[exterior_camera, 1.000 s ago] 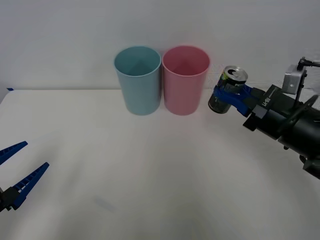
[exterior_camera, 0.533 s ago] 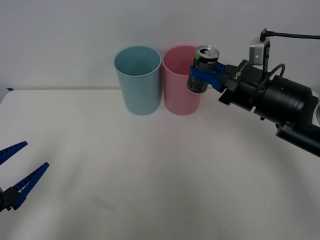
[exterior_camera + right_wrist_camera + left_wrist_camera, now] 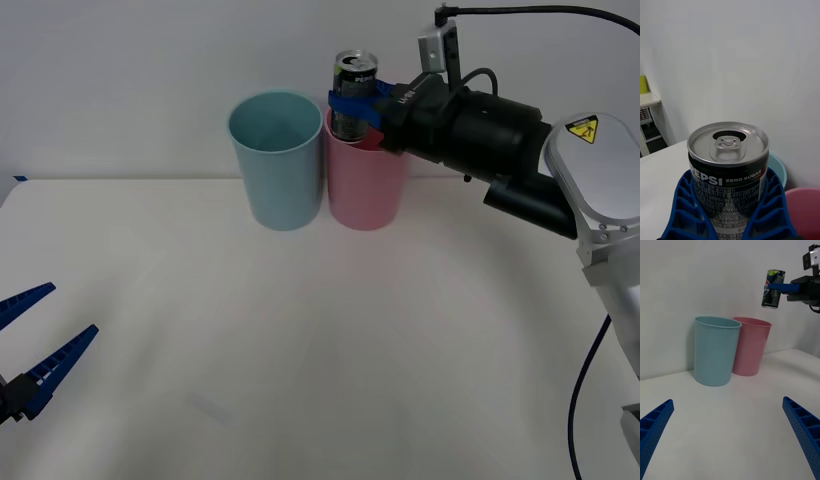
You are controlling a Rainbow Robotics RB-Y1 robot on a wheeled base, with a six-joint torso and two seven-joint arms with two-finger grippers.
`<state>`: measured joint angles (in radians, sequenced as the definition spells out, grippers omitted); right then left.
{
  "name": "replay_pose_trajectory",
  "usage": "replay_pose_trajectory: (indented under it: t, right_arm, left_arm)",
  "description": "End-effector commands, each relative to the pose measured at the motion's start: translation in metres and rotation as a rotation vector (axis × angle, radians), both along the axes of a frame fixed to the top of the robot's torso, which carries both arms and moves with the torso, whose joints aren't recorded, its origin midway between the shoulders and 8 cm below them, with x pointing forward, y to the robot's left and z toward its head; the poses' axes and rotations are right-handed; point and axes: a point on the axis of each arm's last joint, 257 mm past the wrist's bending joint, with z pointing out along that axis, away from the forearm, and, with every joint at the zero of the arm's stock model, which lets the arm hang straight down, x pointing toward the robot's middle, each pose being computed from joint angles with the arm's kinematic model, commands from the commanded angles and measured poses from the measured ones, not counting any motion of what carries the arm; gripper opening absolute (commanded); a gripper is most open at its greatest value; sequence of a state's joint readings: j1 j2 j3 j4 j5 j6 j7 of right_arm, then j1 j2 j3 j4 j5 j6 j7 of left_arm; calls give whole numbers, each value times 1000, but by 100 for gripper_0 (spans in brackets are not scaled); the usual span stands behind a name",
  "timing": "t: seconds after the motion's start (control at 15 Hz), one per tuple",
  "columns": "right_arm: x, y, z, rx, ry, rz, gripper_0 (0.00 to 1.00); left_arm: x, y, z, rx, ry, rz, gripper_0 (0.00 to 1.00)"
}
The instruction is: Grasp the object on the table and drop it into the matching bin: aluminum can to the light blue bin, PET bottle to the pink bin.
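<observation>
Your right gripper (image 3: 352, 103) is clamped on the aluminum can (image 3: 354, 88), its blue ribbed fingers (image 3: 769, 210) pressed against the can's two sides around mid-height. The can is upright, with its silver top and pull tab facing up and an opening showing in the lid. White lettering and a little yellow-green print run across its dark side in the right wrist view (image 3: 728, 187).

In the front view you see the can lifted off the table (image 3: 300, 340), above the rim of the pink bin (image 3: 365, 185) on the side nearest the light blue bin (image 3: 276, 160). In the left wrist view the can (image 3: 772, 289) hangs clear above the pink bin's (image 3: 750, 347) rim, touching neither bin. The black right arm reaches in from your right side, level with the can.

The two bins stand upright at the far edge of the white table, just beside each other, the light blue one (image 3: 716, 350) on your left of the pink one.

Your left gripper (image 3: 35, 350) is parked well above the near left of the table, well apart from the bins, its fingers (image 3: 655, 423) spread wide with nothing between them.
</observation>
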<state>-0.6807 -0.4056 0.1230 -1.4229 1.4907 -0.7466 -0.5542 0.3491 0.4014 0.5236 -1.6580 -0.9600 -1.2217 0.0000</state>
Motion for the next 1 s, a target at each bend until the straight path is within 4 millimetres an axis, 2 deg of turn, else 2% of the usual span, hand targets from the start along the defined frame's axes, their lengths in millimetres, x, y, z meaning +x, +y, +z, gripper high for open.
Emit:
replay_pose_trajectory:
  t: [0.07, 0.27, 0.53, 0.73, 1.0]
  right_arm:
    - [25, 26, 5, -10, 24, -7, 0]
    - [51, 56, 13, -9, 35, -33, 0]
    - [77, 87, 14, -6, 17, -120, 0]
    - [81, 99, 13, 7, 11, -147, 0]
    - [84, 99, 14, 8, -10, -175, 0]
  left_arm:
    - [0, 0, 0, 0, 0, 0, 100]
    - [0, 0, 0, 0, 0, 0, 100]
    - [0, 0, 0, 0, 0, 0, 100]
    - [0, 0, 0, 0, 0, 0, 100]
    - [0, 0, 0, 0, 0, 0, 100]
